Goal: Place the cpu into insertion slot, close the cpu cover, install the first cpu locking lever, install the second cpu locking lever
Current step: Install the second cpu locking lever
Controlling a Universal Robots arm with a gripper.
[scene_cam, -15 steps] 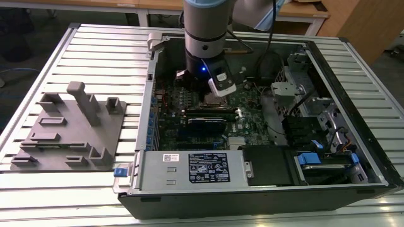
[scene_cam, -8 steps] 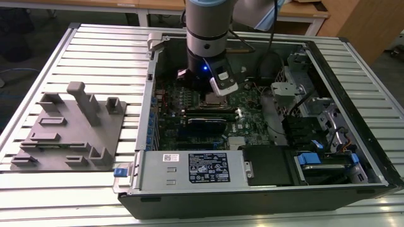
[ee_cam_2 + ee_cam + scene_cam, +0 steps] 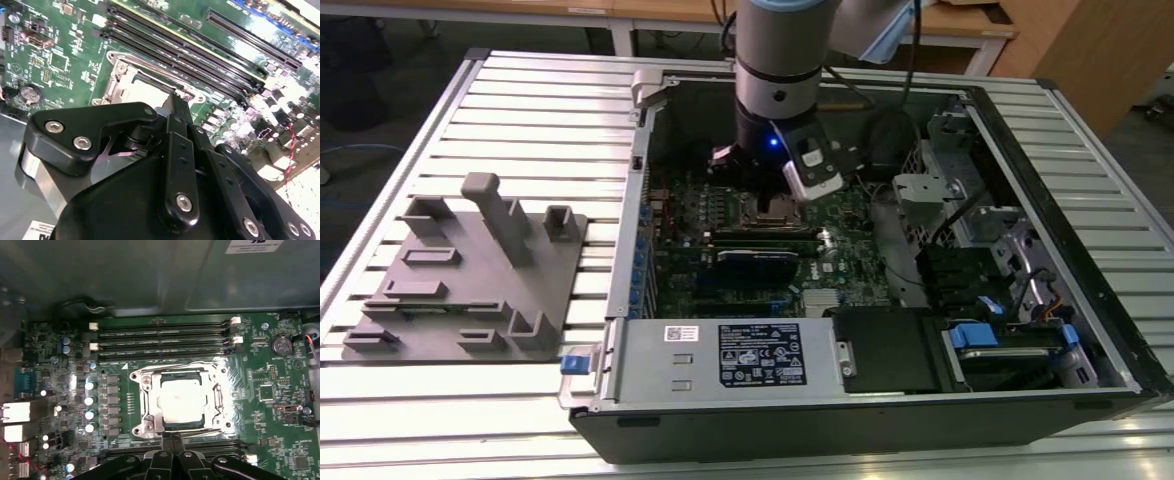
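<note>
pincer point(image 3: 172, 442) narrowed, fingertips together, holding nothing | I am hovering at the near edge of the socket point(image 3: 181, 401) | chip point(image 3: 182, 399) is sitting in it just ahead of my tips, cover point(image 3: 150, 405) lying down around it | I am judging a lever step: staying low, pushing sideways gently, keeping off the memory slots point(image 3: 165, 332) beyond.

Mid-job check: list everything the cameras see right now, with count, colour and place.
computer case: one, black, open on the slatted table.
circuit board: one, green, inside the case.
insertion slot: one, silver rim, mid-board.
cpu: one, dull silver, lying in the slot.
cpu cover: one, silver frame, down around the cpu.
fixture tray: one, grey, on the exterior view's left.
gripper: one, black, at the slot's edge.
</note>
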